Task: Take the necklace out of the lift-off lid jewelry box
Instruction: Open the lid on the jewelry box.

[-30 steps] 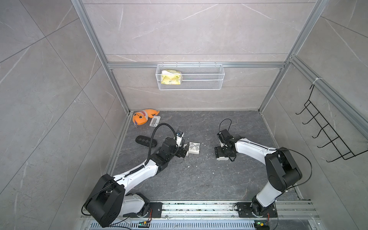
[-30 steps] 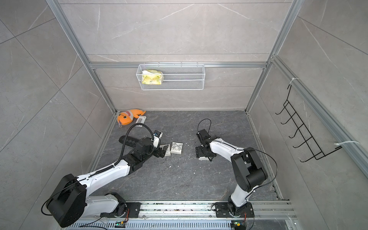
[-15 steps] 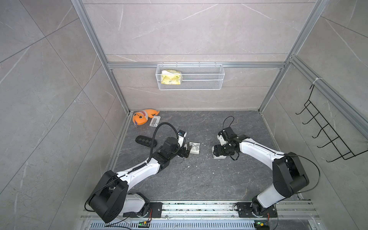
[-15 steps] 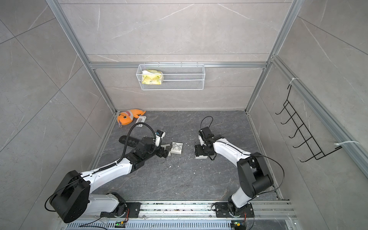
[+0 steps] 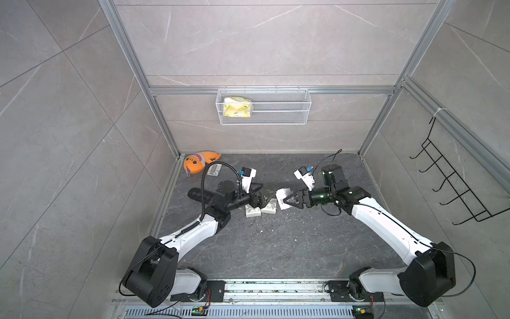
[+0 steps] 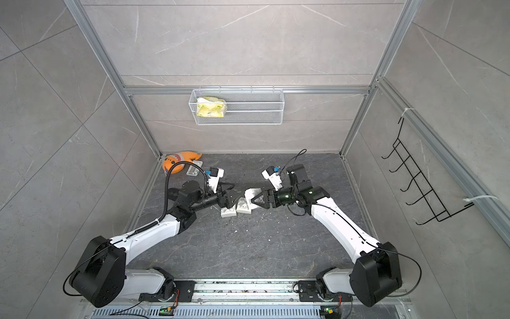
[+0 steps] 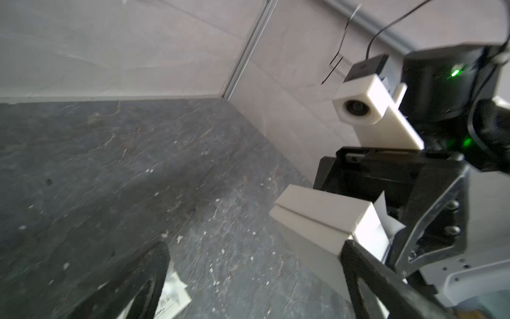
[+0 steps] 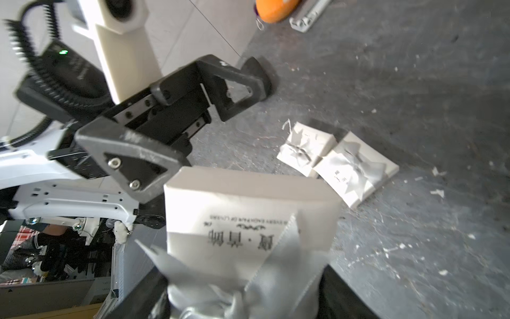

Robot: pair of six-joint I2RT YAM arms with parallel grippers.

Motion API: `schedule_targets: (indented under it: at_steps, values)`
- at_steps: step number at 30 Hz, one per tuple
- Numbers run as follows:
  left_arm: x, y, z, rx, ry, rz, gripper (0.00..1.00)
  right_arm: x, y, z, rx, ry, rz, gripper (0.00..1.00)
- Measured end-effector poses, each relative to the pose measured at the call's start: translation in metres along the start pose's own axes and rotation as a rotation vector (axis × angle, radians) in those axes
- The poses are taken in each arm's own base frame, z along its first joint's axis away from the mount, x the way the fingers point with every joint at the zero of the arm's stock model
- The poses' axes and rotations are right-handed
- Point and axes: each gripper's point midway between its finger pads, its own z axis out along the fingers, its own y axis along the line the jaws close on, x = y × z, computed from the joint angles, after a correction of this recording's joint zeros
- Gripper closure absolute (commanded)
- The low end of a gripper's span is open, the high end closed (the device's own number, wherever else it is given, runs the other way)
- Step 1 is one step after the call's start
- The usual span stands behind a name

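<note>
Above the worktop (image 5: 276, 248), the right hand (image 5: 286, 201) pinches a ribboned white jewelry box (image 5: 281, 193) beside the wide-spread left hand (image 8: 212, 129). A second ago, box and hand were down on the worktop, farther off.

On the white box (image 8: 248, 210) we read, upside down in the right wrist view, large Chinese characters split by a dot and small capitals ending "EACH PAIR OF LOVERS". Print on the floor box (image 8: 356, 168) is too small.

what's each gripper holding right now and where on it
Right gripper grips the ribboned jewelry box by opposite sides; left gripper open, empty.
</note>
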Motion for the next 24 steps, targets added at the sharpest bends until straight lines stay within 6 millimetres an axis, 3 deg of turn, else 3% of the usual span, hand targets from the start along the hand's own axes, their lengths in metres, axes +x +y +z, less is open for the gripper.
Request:
schedule_targets:
  at_steps: [9,17,24]
  values:
    - [-0.016,-0.03,0.005,0.285,-0.045,-0.114,0.01,-0.014,0.05,-0.012,-0.22,-0.036,-0.099,0.32]
    - [-0.03,-0.052,-0.005,0.398,-0.091,-0.087,0.0,-0.021,0.067,-0.018,-0.299,-0.047,-0.133,0.33]
    - [-0.024,-0.064,-0.019,0.425,-0.086,-0.051,0.0,-0.036,0.063,-0.026,-0.277,-0.091,-0.132,0.33]
